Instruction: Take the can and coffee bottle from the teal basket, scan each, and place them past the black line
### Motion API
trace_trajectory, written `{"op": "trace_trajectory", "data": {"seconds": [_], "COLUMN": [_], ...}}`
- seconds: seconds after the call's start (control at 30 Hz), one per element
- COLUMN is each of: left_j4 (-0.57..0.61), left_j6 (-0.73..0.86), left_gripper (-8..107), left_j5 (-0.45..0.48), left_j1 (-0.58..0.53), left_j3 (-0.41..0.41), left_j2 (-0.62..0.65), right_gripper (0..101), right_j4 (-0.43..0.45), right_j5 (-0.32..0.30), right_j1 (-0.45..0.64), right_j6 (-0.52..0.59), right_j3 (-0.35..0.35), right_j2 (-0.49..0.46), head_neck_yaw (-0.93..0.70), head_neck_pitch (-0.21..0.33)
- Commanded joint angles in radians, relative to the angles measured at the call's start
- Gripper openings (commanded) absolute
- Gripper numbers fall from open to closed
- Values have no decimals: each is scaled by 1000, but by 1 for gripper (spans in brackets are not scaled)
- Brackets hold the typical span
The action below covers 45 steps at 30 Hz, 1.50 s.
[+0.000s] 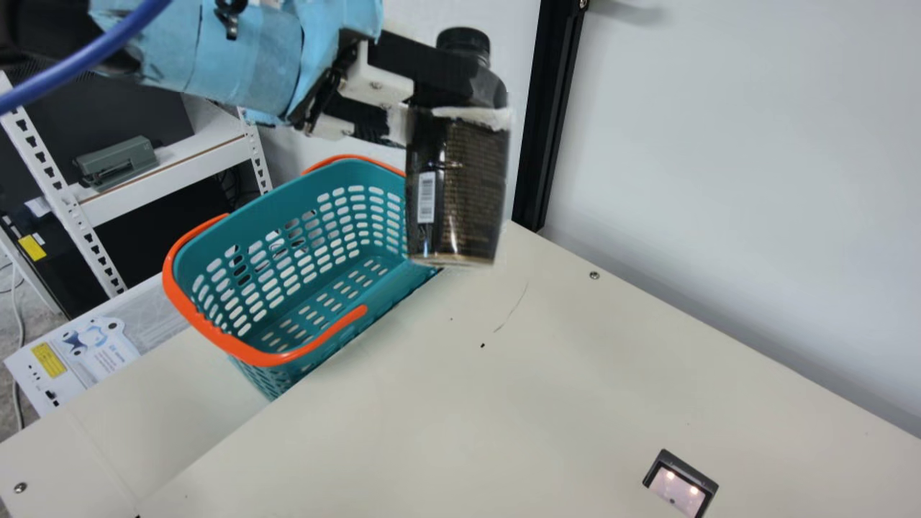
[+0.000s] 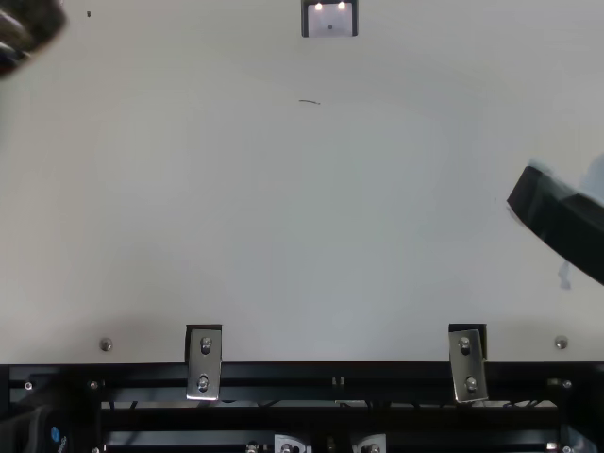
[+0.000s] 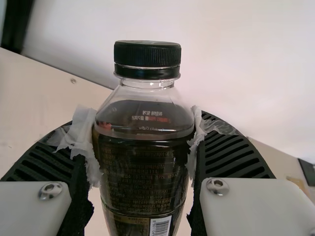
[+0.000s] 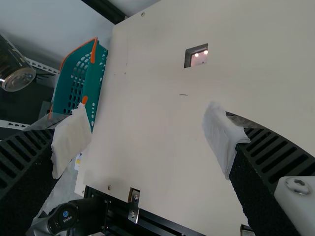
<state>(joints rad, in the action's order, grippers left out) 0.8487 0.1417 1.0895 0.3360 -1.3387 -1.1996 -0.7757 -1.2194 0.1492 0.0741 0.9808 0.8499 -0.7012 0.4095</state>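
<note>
Standing against the table's left edge, the teal basket has its orange handles folded down along the rim. Just right of it, the coffee bottle hangs cap up with a slight tilt, over the end of the basket and the table's far left corner. The left gripper holds it round the upper body, jaws closed on both sides, barcode low on the label.

So the bottle's lift out of the basket looks done; being still this close to it, its scan is probably ahead, and then its placing past the black line. Whether the can has had its turn, I cannot tell.

Farther right, the scanner sits in the table, well in from the near edge, lights glowing. The bottle next needs carrying there with its barcode turned to the window.

Toward the table's right side, near the front edge, the right gripper waits above the surface, jaws spread wide with nothing between them.
</note>
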Motion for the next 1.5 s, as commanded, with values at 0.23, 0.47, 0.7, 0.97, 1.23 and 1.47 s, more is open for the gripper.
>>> {"op": "trace_trajectory", "data": {"seconds": [0.23, 0.47, 0.7, 0.97, 1.23, 1.47], "left_j4": [-39, -116, -210, -306, -316, -316], "left_j6": [-213, -376, -519, -648, -662, -662], "left_gripper": [10, 10, 10, 10, 10, 10], "left_j5": [-3, -52, -125, -195, -198, -200], "left_j1": [-227, -445, -645, -817, -835, -835], "left_j3": [-14, -42, -71, -107, -110, -110], "left_j2": [50, 56, 32, -7, -11, -11], "right_gripper": [101, 101, 101, 101, 101, 101], "right_j4": [0, 0, 0, 0, 0, 0], "right_j5": [0, 0, 0, 0, 0, 0], "right_j1": [0, 0, 0, 0, 0, 0], "right_j6": [0, 0, 0, 0, 0, 0], "right_j3": [0, 0, 0, 0, 0, 0], "right_j2": [0, 0, 0, 0, 0, 0], "head_neck_yaw": [-12, 49, 194, 424, 613, 724], "head_neck_pitch": [26, 22, 25, 27, 27, 27]}}
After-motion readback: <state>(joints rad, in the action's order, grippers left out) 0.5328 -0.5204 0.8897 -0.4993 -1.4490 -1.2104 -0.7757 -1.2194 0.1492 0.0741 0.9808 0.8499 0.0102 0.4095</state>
